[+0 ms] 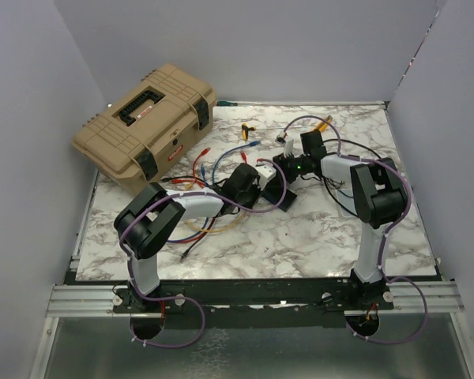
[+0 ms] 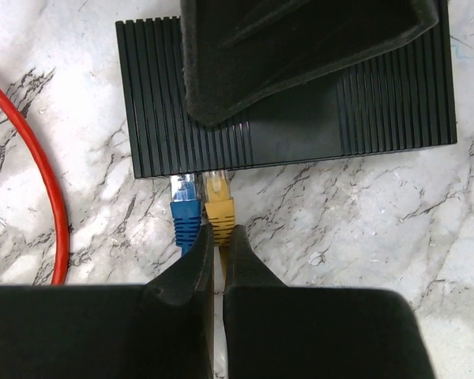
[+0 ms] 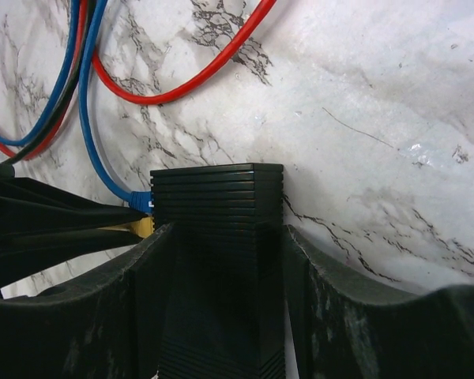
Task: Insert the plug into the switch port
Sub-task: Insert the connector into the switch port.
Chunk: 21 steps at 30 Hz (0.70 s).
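The switch here is a flat black ribbed box (image 2: 300,134) lying on the marble table. My right gripper (image 3: 225,229) is part open around the switch (image 3: 217,201), one finger on each side. A blue plug (image 2: 185,209) sits in the box's near edge. Beside it, a yellow plug (image 2: 219,207) has its clear tip at the same edge; the switch port itself is hidden, so its depth cannot be told. My left gripper (image 2: 220,233) is shut on the yellow plug's boot. In the top view both grippers meet mid-table at the switch (image 1: 278,196).
A tan toolbox (image 1: 146,126) stands at the back left. Red, blue and black cables (image 1: 197,170) lie tangled left of the switch, and a red cable (image 2: 43,181) curves past on the left. Loose cable ends lie near the back edge.
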### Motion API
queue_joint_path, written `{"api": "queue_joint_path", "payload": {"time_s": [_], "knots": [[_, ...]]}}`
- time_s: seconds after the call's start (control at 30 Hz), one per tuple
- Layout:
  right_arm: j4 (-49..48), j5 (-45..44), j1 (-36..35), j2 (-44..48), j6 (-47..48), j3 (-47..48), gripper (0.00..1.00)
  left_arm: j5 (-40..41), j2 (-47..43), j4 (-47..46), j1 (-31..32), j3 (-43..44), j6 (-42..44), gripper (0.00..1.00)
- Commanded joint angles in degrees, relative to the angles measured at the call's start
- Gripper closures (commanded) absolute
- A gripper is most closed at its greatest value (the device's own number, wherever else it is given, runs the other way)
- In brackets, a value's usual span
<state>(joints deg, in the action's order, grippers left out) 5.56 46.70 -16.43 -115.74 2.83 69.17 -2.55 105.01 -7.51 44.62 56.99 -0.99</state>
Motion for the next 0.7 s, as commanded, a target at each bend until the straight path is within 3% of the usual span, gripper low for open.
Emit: {"api": "queue_joint_path", "payload": {"time_s": [0.0,0.33,0.43,0.67], "knots": [[11.26,7.97,-5.20,-4.43,1.01,-0.96,0.42,-0.44,1.27,-11.89,0.90,4.94,0.73,1.00],[11.80,5.29,-5.95,-3.94,1.18,-0.59,0.44,7.45,0.55,-16.33,2.99,3.23,-0.51,1.00],[13.15,9.87,-5.99,-4.40,2.42,0.24,0.44,9.44,0.28,-17.50,3.60,2.43,-0.60,1.00],[16.74,9.96,-7.66,-5.87,4.67,1.59,0.45,8.92,1.33,-20.27,3.55,5.29,-0.16,1.00]]}}
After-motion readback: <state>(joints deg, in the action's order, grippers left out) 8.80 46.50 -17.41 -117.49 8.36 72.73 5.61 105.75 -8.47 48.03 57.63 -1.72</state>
